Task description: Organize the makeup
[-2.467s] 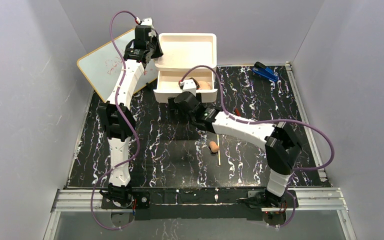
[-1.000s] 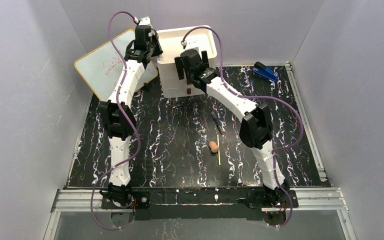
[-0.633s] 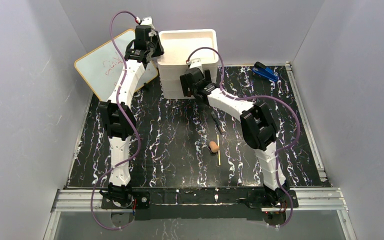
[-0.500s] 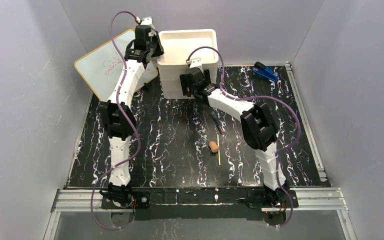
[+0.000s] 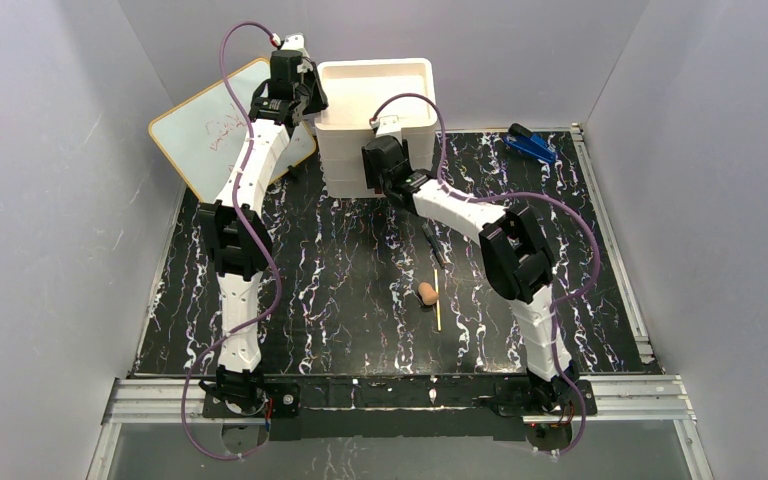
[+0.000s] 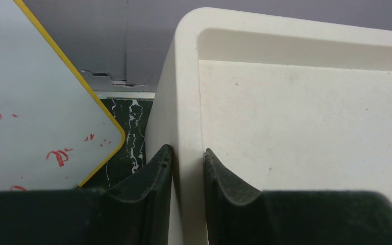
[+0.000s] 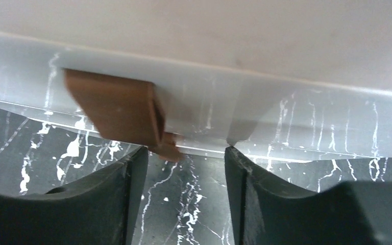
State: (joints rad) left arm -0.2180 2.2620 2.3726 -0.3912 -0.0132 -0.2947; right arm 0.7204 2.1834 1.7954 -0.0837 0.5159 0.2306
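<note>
A tan egg-shaped sponge [image 5: 427, 293] and a thin yellow stick [image 5: 437, 301] lie on the black marbled mat. A dark pencil [image 5: 435, 244] lies just behind them. The round disc, the second pencil and the square compact are out of view. My left gripper [image 5: 297, 101] [image 6: 188, 158] is shut on the left wall of the white drawer box [image 5: 375, 110] [image 6: 296, 102]. My right gripper [image 5: 381, 172] [image 7: 184, 153] is open and empty, low against the box's front [image 7: 245, 30], just right of a brown handle [image 7: 115, 109]. The drawers are closed.
A yellow-edged whiteboard [image 5: 210, 130] [image 6: 25, 102] leans at the back left beside the box. A blue clip-like object [image 5: 532, 144] lies at the back right. Grey walls enclose the mat on three sides.
The open drawer has been pushed shut by my right gripper, which is now beside a brown handle on the box's front. The left gripper has kept its hold on the box wall.
</note>
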